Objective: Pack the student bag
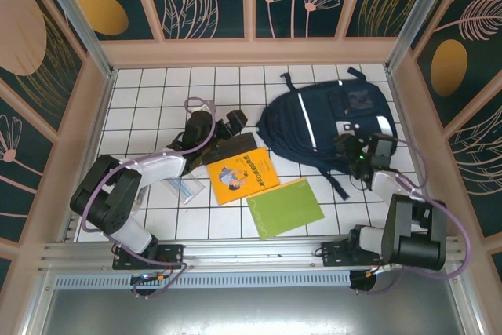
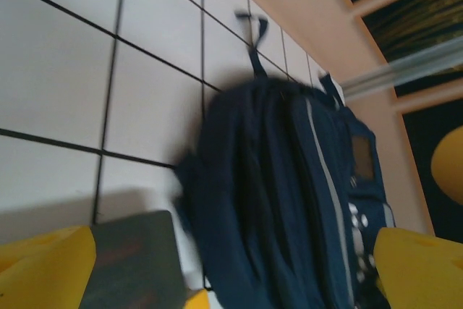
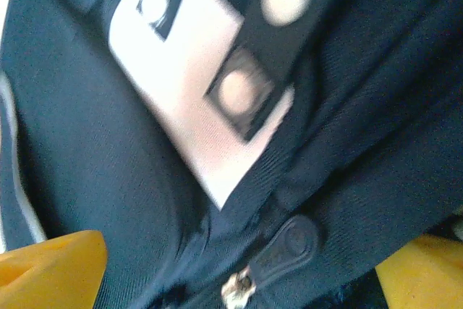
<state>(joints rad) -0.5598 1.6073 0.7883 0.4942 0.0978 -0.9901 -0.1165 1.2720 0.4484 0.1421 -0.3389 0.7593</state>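
The student bag (image 1: 325,127) lay at the far right of the tiled table and appeared closed. The right gripper (image 1: 362,147) was held just over its near right edge, jaws apart, with the zipper pull (image 3: 289,244) seen between them. The left gripper (image 1: 227,127), jaws likewise apart and empty, was poised over a dark book (image 1: 231,149) beside the yellow book (image 1: 241,176) and the green folder (image 1: 285,207). It was judged that the pull should be pinched squarely and drawn along the zip line, the fabric being steadied, before any book was lifted.
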